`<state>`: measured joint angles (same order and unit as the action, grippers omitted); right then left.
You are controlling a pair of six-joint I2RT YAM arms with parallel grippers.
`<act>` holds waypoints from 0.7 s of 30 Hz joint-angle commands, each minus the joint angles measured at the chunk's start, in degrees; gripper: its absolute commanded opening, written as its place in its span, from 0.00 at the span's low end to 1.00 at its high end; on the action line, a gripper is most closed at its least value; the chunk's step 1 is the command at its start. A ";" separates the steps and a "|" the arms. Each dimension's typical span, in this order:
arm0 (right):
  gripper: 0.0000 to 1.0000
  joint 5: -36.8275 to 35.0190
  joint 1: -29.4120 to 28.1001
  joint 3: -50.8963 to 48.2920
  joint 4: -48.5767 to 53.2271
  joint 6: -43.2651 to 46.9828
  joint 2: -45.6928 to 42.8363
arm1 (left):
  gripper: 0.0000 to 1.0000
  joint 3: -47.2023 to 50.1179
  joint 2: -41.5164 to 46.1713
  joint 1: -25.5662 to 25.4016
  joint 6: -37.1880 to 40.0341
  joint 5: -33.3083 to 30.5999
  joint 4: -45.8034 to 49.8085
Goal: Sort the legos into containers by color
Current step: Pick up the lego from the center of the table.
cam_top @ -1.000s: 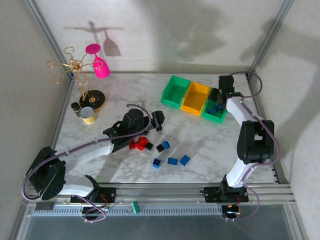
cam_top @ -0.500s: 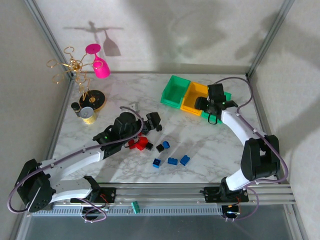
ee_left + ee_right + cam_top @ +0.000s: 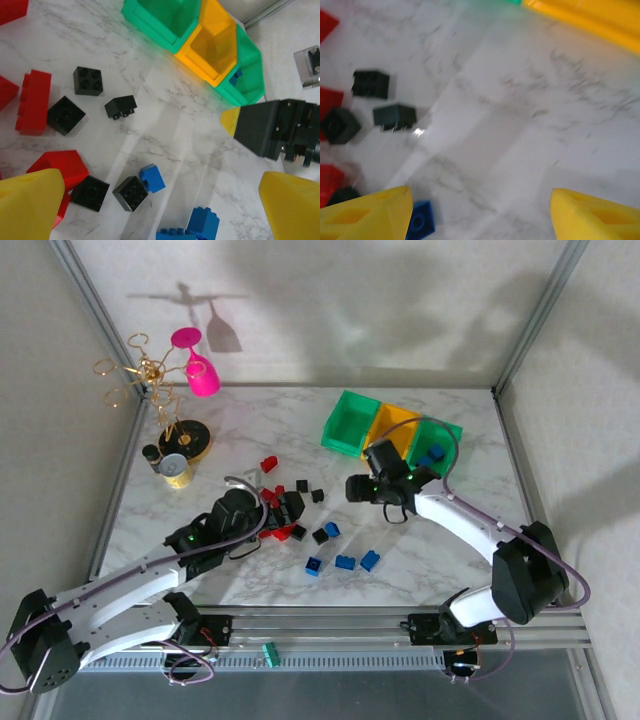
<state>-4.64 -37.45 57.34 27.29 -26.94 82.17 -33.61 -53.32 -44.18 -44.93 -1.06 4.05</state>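
The containers stand at the back right: a green bin (image 3: 349, 422), a yellow bin (image 3: 392, 433) and a second green bin (image 3: 437, 449) with blue legos (image 3: 432, 455) inside. Loose legos lie mid-table: red ones (image 3: 268, 464), black ones (image 3: 302, 485) and blue ones (image 3: 345, 562). My left gripper (image 3: 296, 506) hovers open above the red and black cluster; between its yellow fingertips (image 3: 27, 205) lie a black brick (image 3: 130, 192) and a blue brick (image 3: 152, 178). My right gripper (image 3: 358, 488) is open and empty over bare marble, with a blue brick (image 3: 421, 220) beside its left fingertip (image 3: 367, 212).
A gold wire rack (image 3: 150, 380) with a pink glass (image 3: 198, 365) and a small round tin (image 3: 175, 470) stand at the back left. Metal frame posts rise at the back corners. The right gripper's dark body (image 3: 272, 127) hangs close to my left gripper's right side.
The right gripper left the right green bin, swung left and nearer over the table, and widened its jaws. The left arm drew back toward the near left, uncovering red and black bricks.
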 commanded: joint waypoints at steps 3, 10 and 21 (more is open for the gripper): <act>0.74 -0.38 -7.52 -3.27 0.44 -4.41 -0.14 | 1.00 2.43 3.78 -0.38 -1.54 -1.49 5.21; 0.74 1.48 -11.89 -5.33 -4.71 -7.46 4.88 | 1.00 4.14 5.77 -0.45 -3.11 -2.36 5.49; 0.64 0.30 -13.01 -1.70 -9.61 -9.47 13.67 | 1.00 5.13 4.40 -0.38 -3.13 -2.16 3.15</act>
<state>-3.27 -50.02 53.34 19.46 -34.61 94.43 -29.02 -48.42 -44.18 -47.83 -2.55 8.49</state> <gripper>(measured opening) 0.648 0.996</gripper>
